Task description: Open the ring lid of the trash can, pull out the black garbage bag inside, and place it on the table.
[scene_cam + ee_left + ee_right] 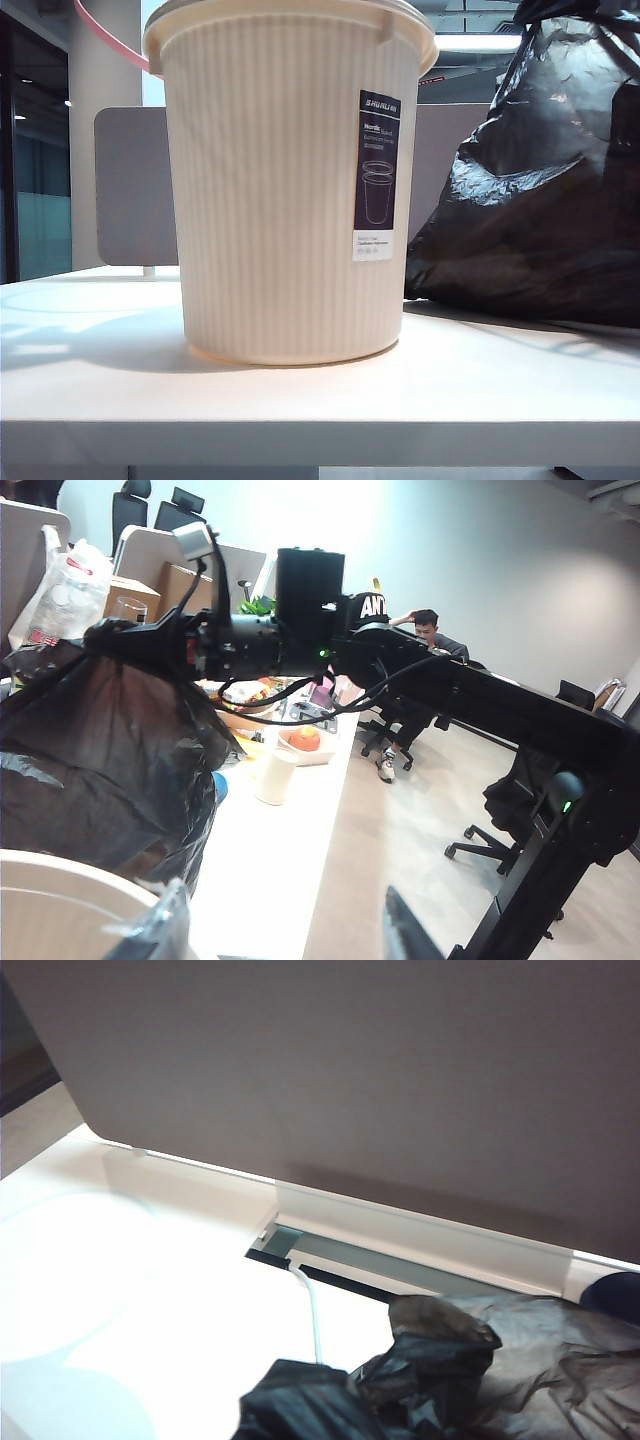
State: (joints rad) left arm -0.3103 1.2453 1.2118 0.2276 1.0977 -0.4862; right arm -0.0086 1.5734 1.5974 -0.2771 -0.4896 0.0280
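The cream ribbed trash can (285, 190) stands upright mid-table with its purple label facing me. The pink ring lid (105, 40) sticks up tilted behind its upper left rim. The black garbage bag (540, 200) is outside the can on its right, its bottom resting on the white table (320, 400). In the left wrist view my right gripper (105, 640) is shut on the bag's gathered top (100, 760). In the right wrist view the crumpled bag (400, 1380) hides the jaws. My left gripper (285, 935) hangs open beside the can's rim (50, 875), holding nothing.
A grey partition panel (135, 190) (350, 1080) stands along the table's back edge, with a cable slot (330, 1255) and a white cable (312, 1310) before it. A dark blue object (615, 1295) lies by the bag. Beyond lie a cluttered desk (290, 740) and office chairs.
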